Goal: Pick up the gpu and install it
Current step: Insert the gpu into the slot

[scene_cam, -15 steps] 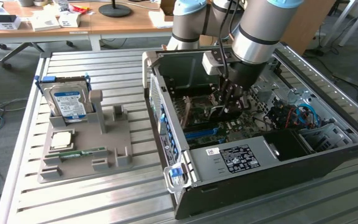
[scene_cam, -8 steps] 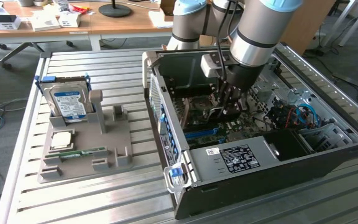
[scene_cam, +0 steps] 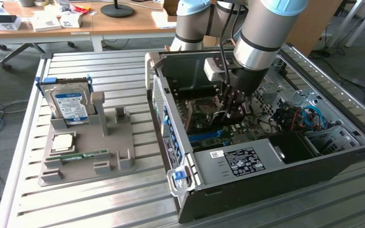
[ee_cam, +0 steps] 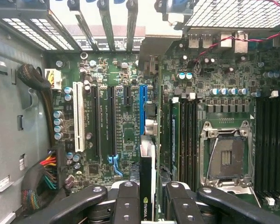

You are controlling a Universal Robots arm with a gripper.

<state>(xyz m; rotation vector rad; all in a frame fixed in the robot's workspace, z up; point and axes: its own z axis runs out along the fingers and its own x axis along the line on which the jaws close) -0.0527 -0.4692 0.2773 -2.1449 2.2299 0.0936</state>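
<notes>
The black metal computer case (scene_cam: 265, 185) lies open upward, its green motherboard (ee_cam: 126, 140) reachable from above. A grey labelled power-supply box (scene_cam: 249, 159) blocks the near end; blue and red cables (scene_cam: 300, 116) crowd the exterior view's right. The gripper (ee_cam: 149, 191), clamped on the thin dark gpu (ee_cam: 148, 158), occupies the middle

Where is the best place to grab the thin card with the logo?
Pinch the gpu across its two flat faces near the upper edge, coming straight down from above, as the end effector holds it now. It is thin and stands on edge over the motherboard slots, so the lower edge stays free.
</notes>
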